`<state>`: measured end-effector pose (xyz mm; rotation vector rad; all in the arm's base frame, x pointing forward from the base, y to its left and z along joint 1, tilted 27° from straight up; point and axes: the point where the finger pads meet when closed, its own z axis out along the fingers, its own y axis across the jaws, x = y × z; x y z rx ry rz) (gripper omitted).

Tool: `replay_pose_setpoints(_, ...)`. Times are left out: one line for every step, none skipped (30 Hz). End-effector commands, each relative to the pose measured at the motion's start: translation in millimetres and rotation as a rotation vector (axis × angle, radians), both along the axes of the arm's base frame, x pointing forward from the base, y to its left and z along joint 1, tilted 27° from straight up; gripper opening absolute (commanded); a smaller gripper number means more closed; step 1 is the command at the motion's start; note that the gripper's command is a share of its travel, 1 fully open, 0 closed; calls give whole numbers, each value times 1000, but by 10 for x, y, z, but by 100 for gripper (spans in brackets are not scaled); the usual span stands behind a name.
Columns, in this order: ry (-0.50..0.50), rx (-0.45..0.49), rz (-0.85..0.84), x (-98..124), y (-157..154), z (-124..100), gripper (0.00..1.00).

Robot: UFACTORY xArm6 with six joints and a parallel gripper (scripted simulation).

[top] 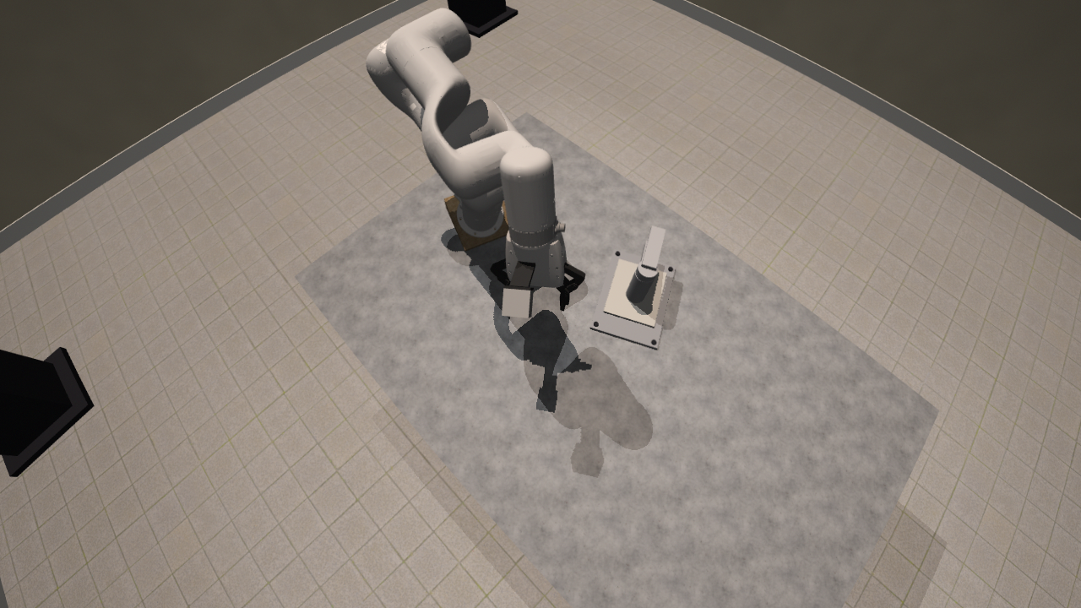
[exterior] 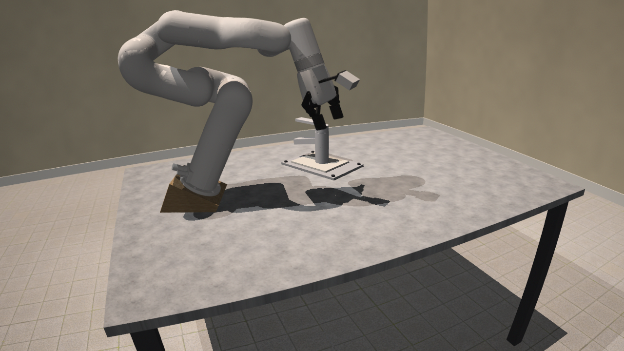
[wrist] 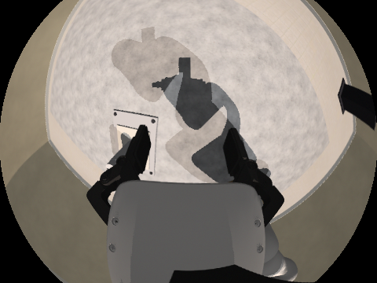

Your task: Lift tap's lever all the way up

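Observation:
The tap (top: 642, 283) stands on a white square baseplate (top: 633, 302) near the middle of the grey table. Its flat grey lever (top: 652, 246) lies level and points away from the column toward the table's far side. In the exterior view the lever (exterior: 305, 121) sits on top of the column (exterior: 321, 146), with a short spout (exterior: 303, 140) below it. My gripper (top: 535, 290) (wrist: 188, 135) is open and empty, pointing down, above the table and to the left of the tap, not touching it. It shows in the exterior view (exterior: 327, 113) and the wrist view (wrist: 185, 137), where the left finger hides part of the baseplate.
The arm's base sits on a wooden wedge (exterior: 191, 196) at the table's left side. The arm casts dark shadows (top: 574, 393) on the table in front of the tap. Black camera stands (top: 37, 408) are on the tiled floor.

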<state>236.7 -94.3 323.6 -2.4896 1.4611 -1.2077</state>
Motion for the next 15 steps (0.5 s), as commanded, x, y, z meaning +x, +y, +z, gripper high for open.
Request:
replay_pose_setpoints(-3, 1, 0, 3, 6, 17, 100)
replay_pose_setpoints(-1, 6, 1, 10, 18, 19, 100)
replay_pose_setpoints(1, 13, 1, 23, 41, 24, 100)
replay_pose_setpoints(5, 25, 2, 43, 75, 30, 100)
replay_pose_setpoints(11, 41, 4, 70, 123, 39, 100)
replay_pose_setpoints(19, 60, 5, 105, 186, 51, 100)
replay_pose_setpoints(29, 83, 6, 149, 264, 64, 100)
replay_pose_setpoints(41, 108, 6, 200, 359, 79, 100)
replay_pose_setpoints(41, 108, 6, 200, 359, 79, 100)
replay_pose_setpoints(55, 134, 6, 259, 470, 94, 100)
replay_pose_setpoints(55, 134, 6, 259, 470, 94, 100)
replay_pose_setpoints(55, 134, 6, 259, 470, 94, 100)
replay_pose_setpoints(72, 160, 5, 325, 599, 109, 100)
replay_pose_setpoints(72, 160, 5, 325, 599, 109, 100)
replay_pose_setpoints(72, 160, 5, 325, 599, 109, 100)
